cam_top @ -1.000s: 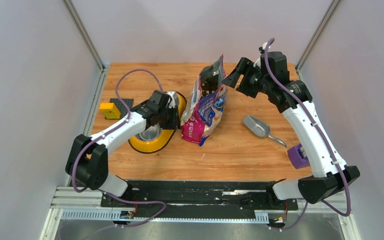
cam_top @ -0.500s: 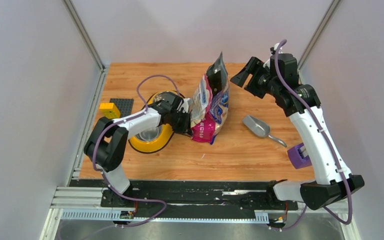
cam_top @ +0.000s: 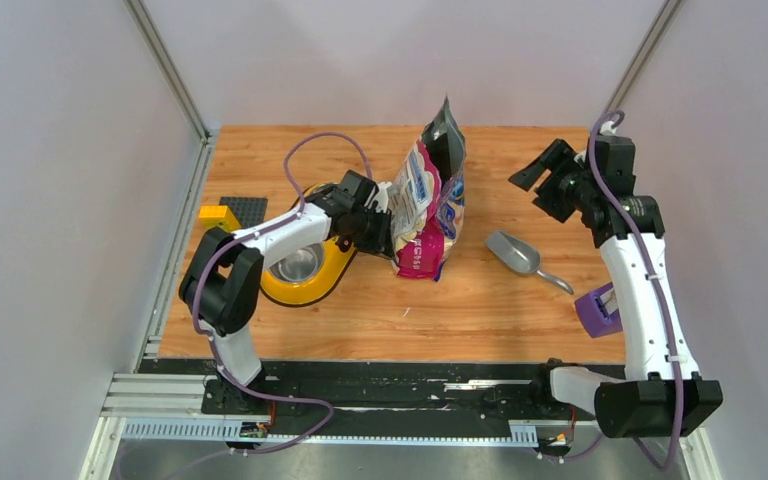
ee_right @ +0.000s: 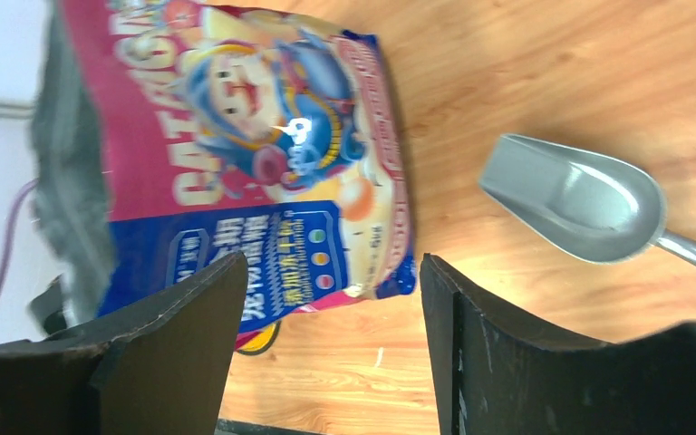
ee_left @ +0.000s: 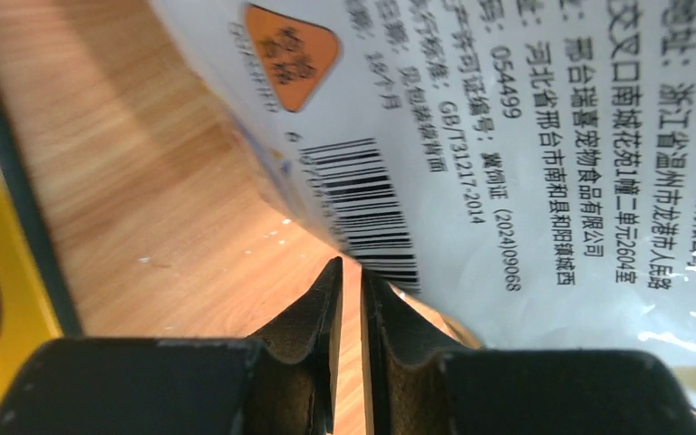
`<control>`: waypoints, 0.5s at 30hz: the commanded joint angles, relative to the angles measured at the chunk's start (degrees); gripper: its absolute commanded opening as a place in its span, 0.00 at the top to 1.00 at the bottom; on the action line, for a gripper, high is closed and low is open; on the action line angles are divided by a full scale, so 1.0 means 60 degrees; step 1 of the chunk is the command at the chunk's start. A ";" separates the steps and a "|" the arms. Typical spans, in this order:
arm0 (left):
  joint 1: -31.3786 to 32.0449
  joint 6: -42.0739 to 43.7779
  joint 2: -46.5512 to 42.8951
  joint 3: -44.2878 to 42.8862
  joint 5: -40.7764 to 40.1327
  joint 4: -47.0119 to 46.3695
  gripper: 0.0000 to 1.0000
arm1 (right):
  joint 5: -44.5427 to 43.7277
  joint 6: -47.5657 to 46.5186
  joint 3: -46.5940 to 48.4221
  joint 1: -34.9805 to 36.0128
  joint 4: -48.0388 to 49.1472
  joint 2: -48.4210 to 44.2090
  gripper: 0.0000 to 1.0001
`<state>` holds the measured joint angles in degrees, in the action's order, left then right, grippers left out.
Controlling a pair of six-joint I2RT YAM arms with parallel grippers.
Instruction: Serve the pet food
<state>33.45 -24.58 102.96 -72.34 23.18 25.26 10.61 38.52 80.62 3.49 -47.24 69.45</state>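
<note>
The cat food bag [cam_top: 430,205] stands upright near the middle of the desk [cam_top: 480,310], its top gaping open, just right of the yellow feeder [cam_top: 312,288]. I cannot see any pellets; from above, the mouth is only dark. My left claw [ee_left: 349,272] sits low at the bag's left side. Its 2 fingers are drawn nearly together, with only bare wood showing in the slit and the tips right against the printed back panel by the barcode. It props the bag rather than pinching it. My right claw [cam_top: 545,170] hangs spread wide and empty, up and to the right of the bag. The grey scoop [cam_top: 515,252] lies on the desk nearer me, apart from the bag.

As I judge it, the step in hand is steadying the bag so the scoop can go in. To do it well, I want the left push gentle and low, because a glossy pouch will likely slide or fold if shoved high. With the right arm I would come down on the scoop's thin handle, not its bowl, with 1 finger on each side, then approach the bag's mouth from above.
</note>
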 commanded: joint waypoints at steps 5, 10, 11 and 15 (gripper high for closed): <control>-0.0993 0.0261 -0.1842 0.0284 -0.0986 -0.0202 0.79 | -0.0060 -0.0729 -0.2167 -0.0871 0.0473 0.0139 0.31; -0.1172 0.0356 -0.2887 0.0152 -0.1584 0.0158 0.71 | 0.0513 -0.1581 -0.2765 -0.0876 0.0734 0.1539 0.34; -0.1208 0.0358 -0.3021 0.0177 -0.1642 0.0179 0.68 | 0.0761 -0.1580 -0.2792 -0.0874 0.0816 0.1882 0.35; -0.1259 0.0316 -0.3743 0.0326 -0.1740 0.0191 0.56 | 0.1422 -0.1332 -0.2719 -0.0854 0.1511 0.2922 0.36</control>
<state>26.09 -23.55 84.82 -70.59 14.68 25.96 14.39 31.81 63.57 -1.65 -44.45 83.64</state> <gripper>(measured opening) 0.411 0.643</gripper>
